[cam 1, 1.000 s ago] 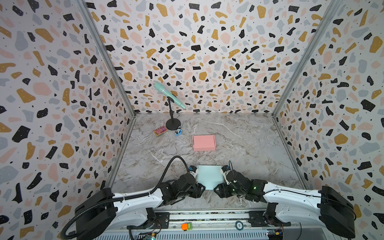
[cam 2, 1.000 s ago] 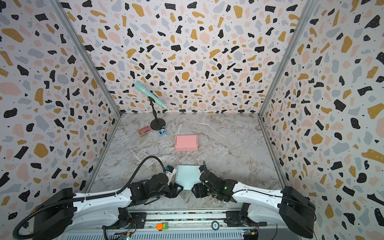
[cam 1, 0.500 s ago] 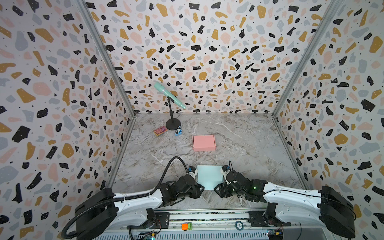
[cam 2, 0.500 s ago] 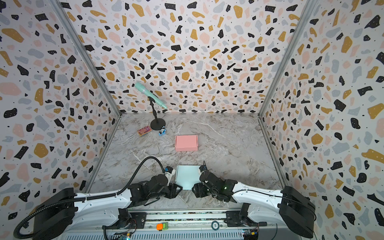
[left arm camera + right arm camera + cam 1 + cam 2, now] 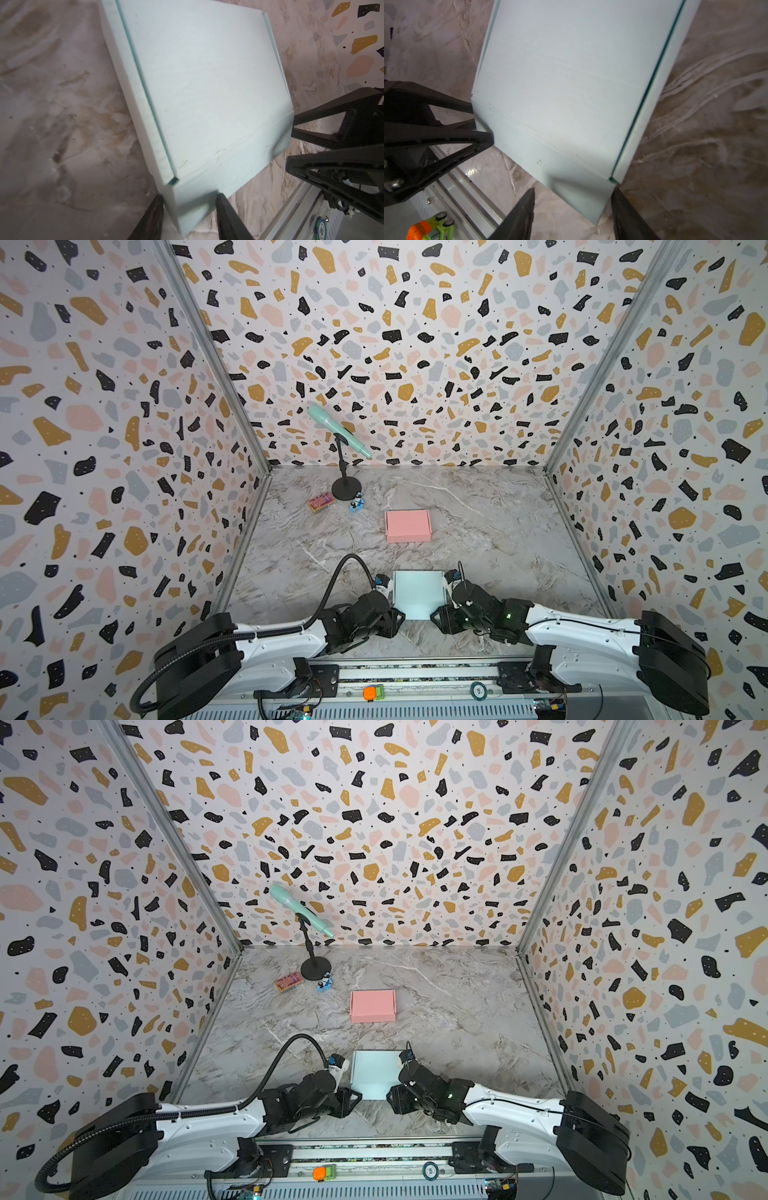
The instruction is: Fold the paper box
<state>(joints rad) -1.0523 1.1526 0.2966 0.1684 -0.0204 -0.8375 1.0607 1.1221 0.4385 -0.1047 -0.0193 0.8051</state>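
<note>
The paper box (image 5: pixel 419 593) (image 5: pixel 374 1073) is pale mint and lies flat near the front edge with its lid down. My left gripper (image 5: pixel 397 617) (image 5: pixel 190 197) sits at its near left corner. That corner lies between the open fingers, which are almost touching it. My right gripper (image 5: pixel 437 616) (image 5: pixel 573 192) straddles the near right corner, also open. One of its fingers (image 5: pixel 617 199) is beside the box's side wall and the other stands off it. Each wrist view shows the opposite gripper: the right gripper (image 5: pixel 291 143) and the left gripper (image 5: pixel 482 124).
A closed pink box (image 5: pixel 408 526) lies mid-table. At the back left stand a mint microphone (image 5: pixel 338 431) on a black stand, a small coloured packet (image 5: pixel 321 502) and a tiny toy (image 5: pixel 356 504). A metal rail (image 5: pixel 415 672) carrying an orange-green toy (image 5: pixel 429 228) borders the front. Patterned walls enclose three sides.
Both grippers stay at the box's near corners, and the left one has edged slightly to the left. The box has not visibly moved.
</note>
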